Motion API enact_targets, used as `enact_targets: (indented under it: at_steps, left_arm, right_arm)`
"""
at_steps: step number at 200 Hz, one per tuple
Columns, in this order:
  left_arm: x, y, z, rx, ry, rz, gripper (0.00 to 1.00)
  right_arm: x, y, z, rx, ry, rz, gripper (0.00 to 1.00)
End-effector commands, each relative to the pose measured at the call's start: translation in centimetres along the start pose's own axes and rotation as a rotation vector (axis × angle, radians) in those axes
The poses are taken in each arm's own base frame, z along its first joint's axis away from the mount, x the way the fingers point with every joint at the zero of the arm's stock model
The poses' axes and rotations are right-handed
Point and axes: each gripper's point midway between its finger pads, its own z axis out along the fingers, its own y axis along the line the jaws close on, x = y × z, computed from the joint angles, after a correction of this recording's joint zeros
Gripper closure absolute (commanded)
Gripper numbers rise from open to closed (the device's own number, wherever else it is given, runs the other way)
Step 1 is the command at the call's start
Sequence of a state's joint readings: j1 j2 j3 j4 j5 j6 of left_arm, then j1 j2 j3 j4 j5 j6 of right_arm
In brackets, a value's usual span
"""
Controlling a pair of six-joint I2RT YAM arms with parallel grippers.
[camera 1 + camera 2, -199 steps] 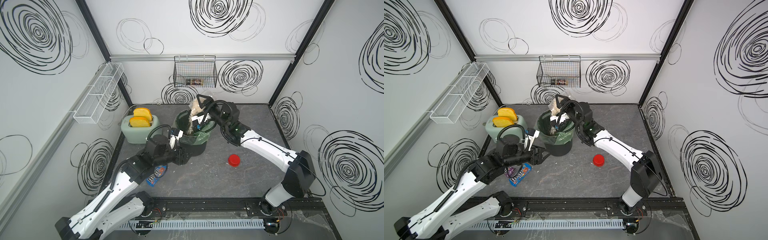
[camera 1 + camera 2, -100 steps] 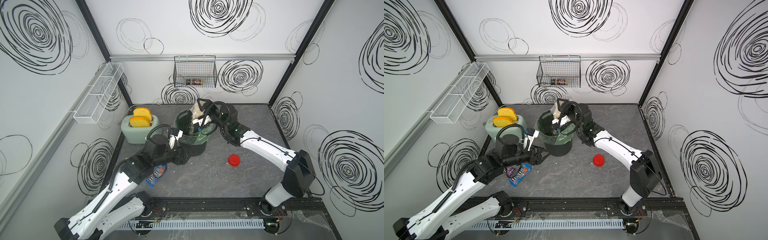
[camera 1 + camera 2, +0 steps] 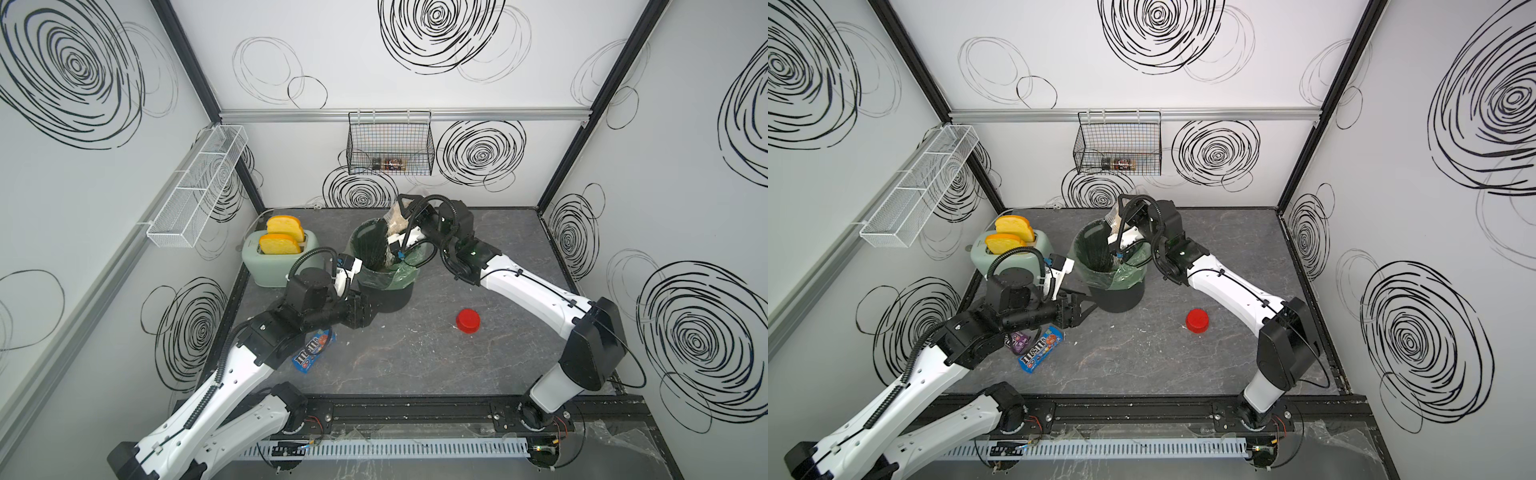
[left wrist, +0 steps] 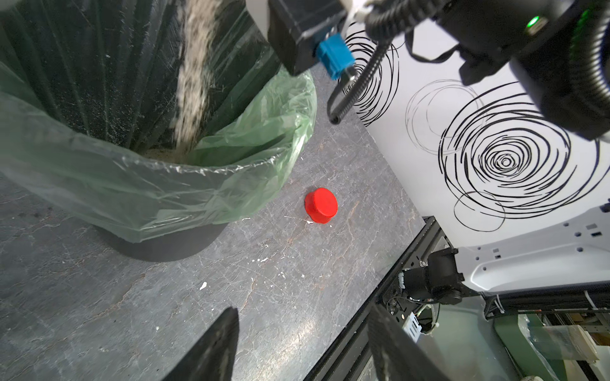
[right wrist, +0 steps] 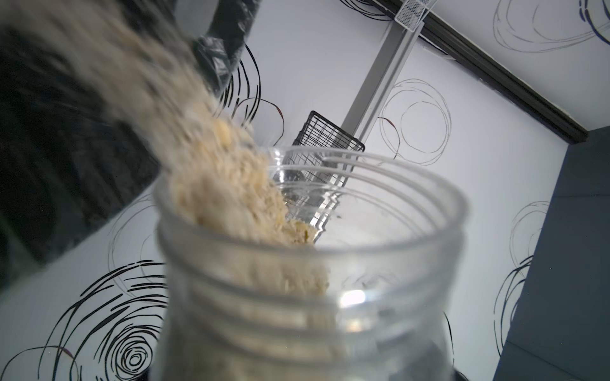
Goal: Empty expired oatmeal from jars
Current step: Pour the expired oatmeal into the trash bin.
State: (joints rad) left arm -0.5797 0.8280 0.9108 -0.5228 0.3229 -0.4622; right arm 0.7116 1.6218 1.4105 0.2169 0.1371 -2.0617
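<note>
**Oatmeal pouring from the tilted jar into the lined bin**

In both top views, nearest the lower edge of the frame, the left arm reaches up from the lower left. The left tool (image 3: 1090,306) hangs high over the grey counter (image 3: 415,357), just beside the rim of the black bin (image 3: 386,297). Its jaws stand wide apart and hold nothing; the left wrist view shows bare counter between its two dark fingers (image 4: 214,346).

A blue candy packet (image 3: 1040,349) lies partly under that arm, with a smaller purple packet (image 3: 1017,340) beside it. Right of centre, the red lid (image 3: 468,321) rests alone on the counter, well apart from the bin.

The bin sits mid-frame with a green liner (image 4: 165,191) folded over its rim. Above its far rim the right tool (image 3: 401,225) is clamped on the clear jar (image 5: 313,264), which is tipped mouth-down over the opening. The oatmeal (image 5: 224,184) streams out of the jar's threaded mouth in a pale, blurred column and lands on a small heap at the bottom of the liner.

Left of the bin stands a pale green toaster (image 3: 274,266) with two yellow slices (image 3: 279,243) sticking up. On the back wall hangs a black wire basket (image 3: 390,145); a white wire rack (image 3: 195,187) is fixed to the wall at the left of the frame.
</note>
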Motion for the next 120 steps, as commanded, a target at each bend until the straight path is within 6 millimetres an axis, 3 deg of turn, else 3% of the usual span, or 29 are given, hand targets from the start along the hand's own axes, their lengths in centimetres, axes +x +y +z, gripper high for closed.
enact_targets:
  at_steps: [1, 10, 39, 63, 72, 102, 120]
  left_arm:
    - [-1.5, -0.9, -0.6, 0.037, -0.057, 0.02, 0.33]
    - [-1.6, -0.9, -0.6, 0.035, -0.05, 0.023, 0.33]
    - [-1.5, -0.5, -1.2, 0.012, -0.058, 0.029, 0.33]
    - [-1.9, -0.8, -1.0, 0.036, -0.078, 0.014, 0.33]
    - [-1.9, -0.8, -0.8, 0.038, -0.065, 0.015, 0.33]
    - [-2.0, -0.5, -1.4, 0.008, -0.069, 0.026, 0.33]
    - [-2.2, -0.4, -1.4, 0.017, -0.087, 0.015, 0.33]
  right_arm:
    - [-2.6, -0.6, 0.1, 0.007, -0.058, 0.005, 0.52]
    - [-2.7, -0.3, 0.4, 0.002, -0.031, 0.015, 0.53]
    - [1.0, -1.6, -0.4, 0.037, 0.04, 0.054, 0.52]
    - [-2.1, 0.8, 0.0, -0.027, -0.033, 0.026, 0.52]
    - [-2.2, 1.3, 0.2, -0.041, -0.025, 0.025, 0.52]
    - [2.2, -1.1, -0.8, 0.005, 0.048, 0.049, 0.52]
    - [-0.5, -0.1, -0.5, -0.02, -0.034, 0.023, 0.52]
